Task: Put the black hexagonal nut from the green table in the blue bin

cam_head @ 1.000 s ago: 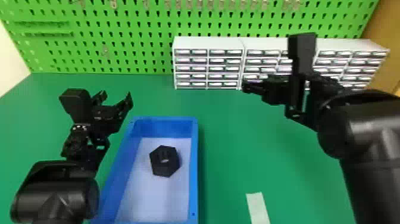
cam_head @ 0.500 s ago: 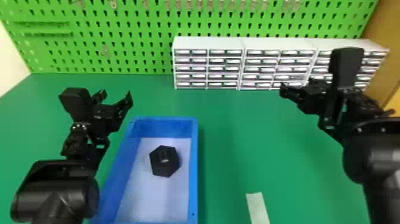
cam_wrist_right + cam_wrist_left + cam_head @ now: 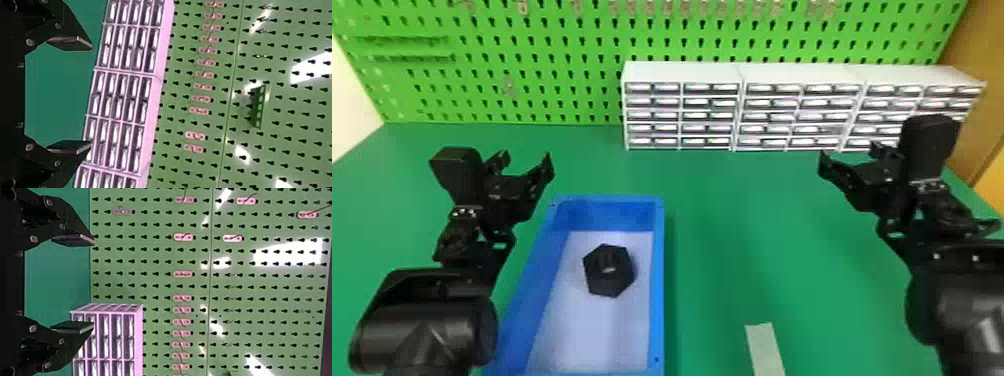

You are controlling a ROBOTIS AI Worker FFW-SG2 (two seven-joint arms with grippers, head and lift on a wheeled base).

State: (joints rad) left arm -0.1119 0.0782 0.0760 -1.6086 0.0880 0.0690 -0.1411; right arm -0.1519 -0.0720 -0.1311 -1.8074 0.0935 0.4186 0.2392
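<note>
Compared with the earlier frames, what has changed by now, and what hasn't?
In the head view, the right gripper has moved toward the robot's right and somewhat lower in the picture, away from the blue bin. Nothing was taken hold of or let go. The black hexagonal nut still lies inside the bin, and the left gripper has stayed put, open.

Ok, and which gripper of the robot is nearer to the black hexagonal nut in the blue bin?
Left. The left gripper is to the left of the nut, near the far left corner of the bin; the right gripper is well to the right of the bin.
</note>
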